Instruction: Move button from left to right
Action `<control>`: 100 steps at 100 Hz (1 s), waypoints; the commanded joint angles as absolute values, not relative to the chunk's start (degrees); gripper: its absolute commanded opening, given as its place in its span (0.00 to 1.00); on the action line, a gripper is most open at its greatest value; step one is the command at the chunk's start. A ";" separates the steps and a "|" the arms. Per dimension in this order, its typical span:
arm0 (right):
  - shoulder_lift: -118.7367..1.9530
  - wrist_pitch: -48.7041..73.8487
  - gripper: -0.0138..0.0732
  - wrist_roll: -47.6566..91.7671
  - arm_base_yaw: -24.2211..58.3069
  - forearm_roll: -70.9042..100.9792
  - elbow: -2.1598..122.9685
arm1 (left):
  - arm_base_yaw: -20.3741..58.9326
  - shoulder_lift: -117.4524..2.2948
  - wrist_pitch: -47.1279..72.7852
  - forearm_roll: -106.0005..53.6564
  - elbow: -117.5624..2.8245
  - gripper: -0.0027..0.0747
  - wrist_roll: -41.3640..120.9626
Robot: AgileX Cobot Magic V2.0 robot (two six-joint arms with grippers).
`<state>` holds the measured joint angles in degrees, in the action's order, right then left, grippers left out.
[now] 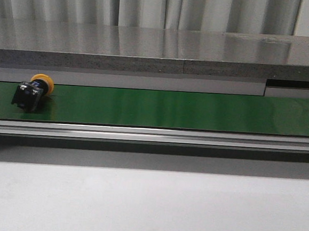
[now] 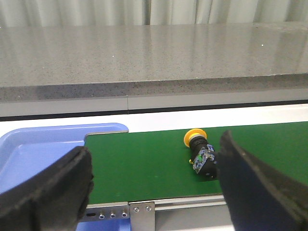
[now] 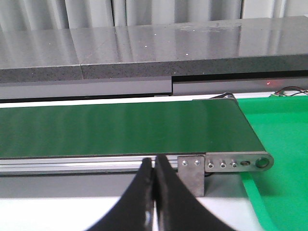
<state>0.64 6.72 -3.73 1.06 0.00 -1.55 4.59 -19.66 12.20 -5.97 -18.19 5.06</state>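
The button (image 1: 33, 91) lies on its side at the left end of the green belt (image 1: 171, 109), its yellow-orange cap toward the far side and its black body toward me. In the left wrist view the button (image 2: 199, 154) lies just ahead of one black finger (image 2: 250, 187). My left gripper (image 2: 154, 185) is open and empty, its fingers wide apart over the belt's near edge. My right gripper (image 3: 155, 168) is shut and empty, in front of the belt's right end (image 3: 236, 139). Neither gripper shows in the front view.
A blue tray (image 2: 33, 154) sits past the belt's left end. A green bin (image 3: 284, 144) sits past the right end. A grey stone counter (image 1: 159, 49) runs behind the belt. A metal rail (image 1: 153, 135) edges the belt's near side, above a white table (image 1: 147, 206).
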 commanded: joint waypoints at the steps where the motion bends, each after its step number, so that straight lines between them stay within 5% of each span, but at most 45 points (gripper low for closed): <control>1: 1.56 1.90 0.08 -3.56 0.87 0.00 -0.71 | 5.05 -19.98 6.94 -6.51 -19.66 0.71 5.09; 20: 1.56 1.90 0.08 -3.56 0.87 0.00 -0.71 | 5.05 -19.98 6.94 -6.51 -19.66 0.58 5.09; 53: 1.56 1.90 0.08 -3.56 0.87 0.00 -0.71 | 5.05 -19.98 6.94 -6.51 -19.66 0.01 5.09; 100: 1.56 1.90 0.08 -3.56 0.87 0.00 -0.71 | 5.05 -19.98 6.94 -6.51 -19.66 0.01 5.09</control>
